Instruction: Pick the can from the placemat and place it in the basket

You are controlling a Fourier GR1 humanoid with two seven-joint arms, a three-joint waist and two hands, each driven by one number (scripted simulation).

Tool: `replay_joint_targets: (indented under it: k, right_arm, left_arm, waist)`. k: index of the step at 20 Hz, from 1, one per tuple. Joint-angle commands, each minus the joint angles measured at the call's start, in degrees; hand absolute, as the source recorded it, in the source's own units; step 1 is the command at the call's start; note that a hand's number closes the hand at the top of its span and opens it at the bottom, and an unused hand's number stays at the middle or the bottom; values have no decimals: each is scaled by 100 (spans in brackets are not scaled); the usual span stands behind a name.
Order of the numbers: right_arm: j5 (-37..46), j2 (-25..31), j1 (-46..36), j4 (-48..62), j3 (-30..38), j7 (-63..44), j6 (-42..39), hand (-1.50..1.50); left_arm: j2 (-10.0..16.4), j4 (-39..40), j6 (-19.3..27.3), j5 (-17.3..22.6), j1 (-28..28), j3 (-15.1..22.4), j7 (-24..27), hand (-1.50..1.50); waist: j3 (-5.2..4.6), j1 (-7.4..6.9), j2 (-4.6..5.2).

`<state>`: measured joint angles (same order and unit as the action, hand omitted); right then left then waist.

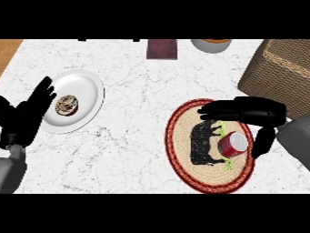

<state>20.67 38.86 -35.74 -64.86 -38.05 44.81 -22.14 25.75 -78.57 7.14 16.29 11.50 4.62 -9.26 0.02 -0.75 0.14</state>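
Note:
A red can (233,144) with a pale top stands upright on the round woven placemat (184,159), right of the black animal figure printed on it. My right hand (251,111) hovers over the mat's upper right; its fingers reach left above the can and its thumb hangs down at the can's right side, with the hand open and nothing curled round the can. The wicker basket (291,73) stands at the right edge, behind that hand. My left hand (19,116) rests open at the left, fingers up, overlapping the plate's edge.
A white plate (83,91) with a small brown pastry (67,105) sits at the left. A dark red box (162,49) and a grey bowl (212,44) stand at the counter's back edge. Bare wooden floor shows past the counter's left edge.

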Motion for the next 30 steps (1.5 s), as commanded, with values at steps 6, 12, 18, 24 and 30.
replay_joint_targets:
  k: [6,12,18,24,30]
  right_arm:
    - [690,-165,-60,656,186,918,-182,-150]
    - [630,-256,-182,1093,38,1359,-293,-150]
    - [611,-101,-52,981,-162,1715,-222,-150]
    - [997,-325,-31,1317,-89,1660,252,-150]
    - [1486,-595,70,1573,5,1580,613,-150]
  left_arm:
    - [18,220,-283,-107,58,-364,-27,0]
    - [-152,136,-197,-292,75,-245,-13,0]
    - [-199,226,-289,-209,232,-396,-80,0]
    - [-289,331,-409,-326,260,-487,-1,0]
    - [-352,200,-446,-419,172,-631,-60,0]
  waist:
    - [-2,39,-12]
    - [-1,15,-4]
    - [-3,49,3]
    - [-2,39,1]
    - [-2,27,1]
